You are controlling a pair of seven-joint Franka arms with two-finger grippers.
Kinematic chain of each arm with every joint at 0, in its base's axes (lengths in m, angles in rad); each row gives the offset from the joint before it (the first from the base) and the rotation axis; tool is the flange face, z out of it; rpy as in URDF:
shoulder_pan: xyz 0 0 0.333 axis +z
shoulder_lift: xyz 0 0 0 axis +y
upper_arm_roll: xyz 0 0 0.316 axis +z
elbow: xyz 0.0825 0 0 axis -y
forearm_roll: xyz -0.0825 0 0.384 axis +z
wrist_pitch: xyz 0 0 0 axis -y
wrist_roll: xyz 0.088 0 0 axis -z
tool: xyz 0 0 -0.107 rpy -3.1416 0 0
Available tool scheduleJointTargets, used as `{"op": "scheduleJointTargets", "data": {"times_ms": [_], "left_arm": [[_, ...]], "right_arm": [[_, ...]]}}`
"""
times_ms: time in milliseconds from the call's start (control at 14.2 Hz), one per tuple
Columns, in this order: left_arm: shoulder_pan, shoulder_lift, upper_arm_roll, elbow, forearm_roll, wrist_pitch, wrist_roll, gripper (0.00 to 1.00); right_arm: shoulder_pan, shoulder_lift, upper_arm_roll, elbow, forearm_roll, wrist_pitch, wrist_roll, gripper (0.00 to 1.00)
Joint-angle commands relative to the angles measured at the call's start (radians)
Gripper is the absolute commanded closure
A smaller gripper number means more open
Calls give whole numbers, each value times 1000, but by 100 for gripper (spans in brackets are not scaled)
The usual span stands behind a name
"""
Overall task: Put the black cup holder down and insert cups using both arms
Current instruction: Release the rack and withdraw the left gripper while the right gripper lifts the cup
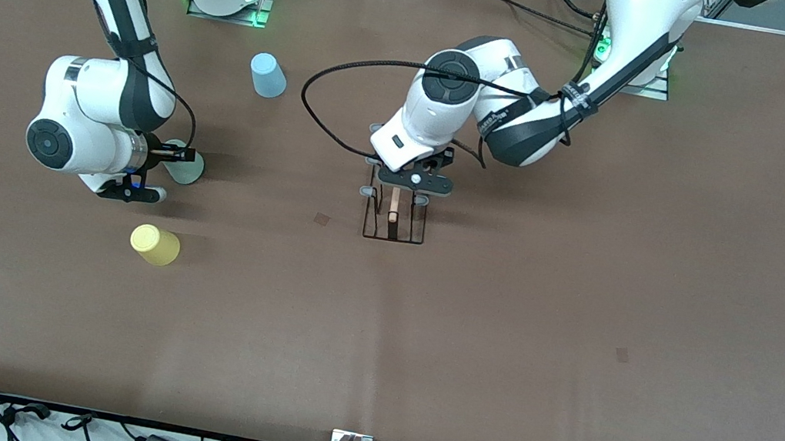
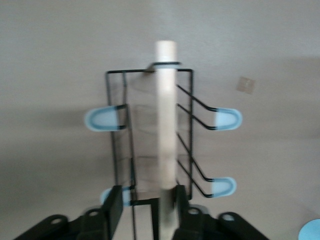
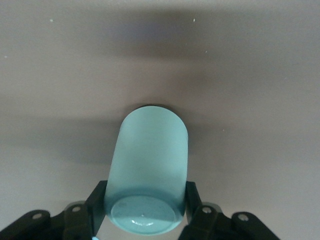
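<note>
My right gripper [image 3: 145, 207] is clamped on the mint cup [image 3: 148, 165], one finger pressed to each side near its closed base, the cup mouth-down with its rim on the table [image 1: 496, 360]; my left gripper [image 2: 145, 210] sits over the rack [image 2: 150, 140] in the middle of the table, its fingers [image 2: 114, 207] parted either side of the wooden rod [image 2: 165, 120], one close against the rod and the other clear of it, so I judge it has no firm hold there. The rack stands upright directly under that gripper, its capped prongs [image 2: 224, 119] sticking out to both sides.

What worries me: the cup tapers, and my right fingers hold it at the narrow end, so a quick lift could let it slip or twist out; tilting it toward a prong with a loose hold would make that worse. If my left gripper rises with a finger brushing the rod, it could drag or tip the light wire rack and shift the prongs from where I expect them. The yellow cup [image 1: 154, 245] lies close beside my right gripper and the blue cup [image 1: 268, 75] stands a little farther off; a careless swing could knock either one.
</note>
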Motion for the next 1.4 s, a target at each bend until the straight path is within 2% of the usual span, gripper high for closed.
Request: {"op": "scheduleJointTargets", "data": {"times_ms": [0, 140, 281, 421, 561, 772, 912, 1053, 1333], "left_arm": [[56, -87, -6, 64, 25, -190, 0, 0], [124, -124, -19, 101, 23, -281, 56, 0], [190, -176, -19, 111, 14, -322, 161, 0], [256, -230, -20, 112, 8, -356, 184, 0], [334, -264, -25, 120, -42, -402, 224, 0], [501, -284, -25, 150, -121, -435, 527, 0], [587, -287, -23, 188, -154, -506, 613, 0], [619, -288, -20, 233, -153, -563, 644, 0], [618, -288, -11, 242, -148, -597, 660, 0]], "right_arm": [[7, -31, 4, 101, 10, -136, 2, 85], [37, -28, 5, 228, 18, -265, 6, 85], [85, -28, 5, 312, 21, -330, 6, 85], [154, -28, 5, 383, 36, -383, 10, 85], [215, -30, 4, 403, 81, -390, 60, 85], [284, -27, 4, 440, 174, -391, 111, 85], [336, -27, 5, 446, 199, -390, 186, 85], [411, -27, 4, 458, 199, -388, 242, 85], [536, -4, 4, 488, 198, -376, 367, 85]]}}
